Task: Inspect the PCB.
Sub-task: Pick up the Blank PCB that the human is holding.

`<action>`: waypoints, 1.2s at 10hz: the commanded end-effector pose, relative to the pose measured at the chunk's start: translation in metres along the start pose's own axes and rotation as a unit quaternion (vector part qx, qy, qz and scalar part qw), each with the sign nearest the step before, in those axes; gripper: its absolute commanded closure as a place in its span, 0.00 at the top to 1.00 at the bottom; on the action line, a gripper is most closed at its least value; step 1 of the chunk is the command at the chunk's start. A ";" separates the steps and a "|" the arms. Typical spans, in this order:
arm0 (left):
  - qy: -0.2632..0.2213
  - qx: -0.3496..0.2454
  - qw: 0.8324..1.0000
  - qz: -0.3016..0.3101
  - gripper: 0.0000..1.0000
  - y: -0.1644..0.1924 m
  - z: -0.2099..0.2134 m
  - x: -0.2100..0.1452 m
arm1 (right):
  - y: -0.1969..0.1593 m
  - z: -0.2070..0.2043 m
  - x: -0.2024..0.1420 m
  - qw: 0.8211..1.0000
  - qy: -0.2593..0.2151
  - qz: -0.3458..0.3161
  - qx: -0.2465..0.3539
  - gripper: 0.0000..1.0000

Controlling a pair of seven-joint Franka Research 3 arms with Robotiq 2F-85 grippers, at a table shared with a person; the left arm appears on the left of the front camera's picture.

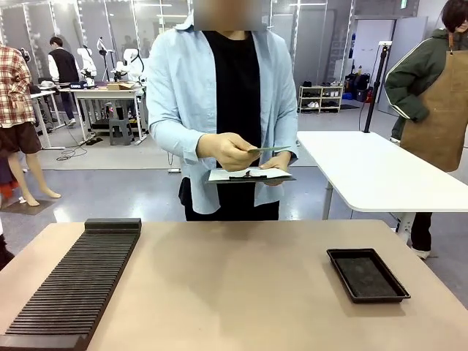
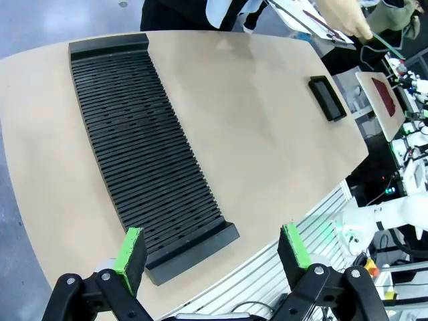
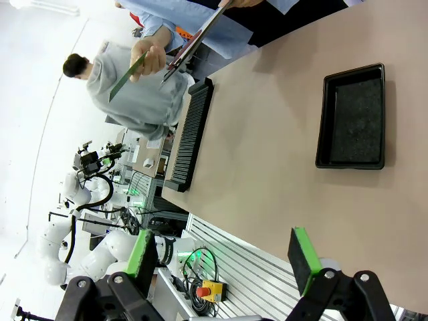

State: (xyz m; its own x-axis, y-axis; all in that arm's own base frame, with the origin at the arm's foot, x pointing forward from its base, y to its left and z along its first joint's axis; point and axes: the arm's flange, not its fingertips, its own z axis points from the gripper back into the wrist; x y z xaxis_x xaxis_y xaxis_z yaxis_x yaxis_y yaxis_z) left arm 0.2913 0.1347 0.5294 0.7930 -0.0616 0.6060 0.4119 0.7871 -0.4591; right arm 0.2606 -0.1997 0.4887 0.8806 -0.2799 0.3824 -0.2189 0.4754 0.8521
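Observation:
The PCB [image 1: 268, 150] is a thin green board seen almost edge-on, held in one hand of the person at the far side of the table, above a clipboard with white paper [image 1: 248, 175] in the other hand. In the right wrist view the PCB [image 3: 127, 75] sticks out from that hand, beside the clipboard [image 3: 197, 37]. My left gripper [image 2: 212, 249] is open and holds nothing, hovering off the table's near edge by the end of the slotted rack. High above the table's near edge, my right gripper [image 3: 223, 257] is open too, with nothing between its green pads.
A long black slotted rack [image 1: 80, 281] lies on the left of the table. A shallow black tray [image 1: 368, 274] sits at the right. Another white table [image 1: 380, 175] stands behind at the right, with a person in a brown apron beside it.

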 end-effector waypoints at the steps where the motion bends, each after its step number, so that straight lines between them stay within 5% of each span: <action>1: 0.003 0.009 1.000 0.004 1.00 -0.002 0.001 0.000 | 0.000 0.001 0.000 1.000 -0.004 0.011 0.006 1.00; 3: 0.003 0.009 1.000 0.004 1.00 -0.002 0.001 0.000 | 0.000 0.000 0.000 1.000 0.000 0.000 0.000 1.00; 5: 0.003 0.009 1.000 0.004 1.00 -0.002 0.001 0.000 | 0.013 -0.019 0.017 0.995 0.032 -0.081 0.040 1.00; 9: 0.003 0.009 1.000 0.004 1.00 -0.002 0.001 0.000 | 0.049 -0.096 0.055 0.945 0.082 -0.277 0.156 1.00; 12: 0.003 0.009 1.000 0.004 1.00 -0.002 0.001 0.000 | 0.061 -0.171 0.070 0.918 0.117 -0.351 0.145 1.00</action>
State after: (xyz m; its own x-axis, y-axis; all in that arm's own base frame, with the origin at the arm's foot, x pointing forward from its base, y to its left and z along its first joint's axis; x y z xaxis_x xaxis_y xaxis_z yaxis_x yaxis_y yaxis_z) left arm 0.2908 0.1351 0.5297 0.7917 -0.0603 0.6079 0.4129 0.7862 -0.4598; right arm 0.3676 -0.0621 0.5002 0.9274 -0.2124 -0.3080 0.3111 -0.0194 0.9502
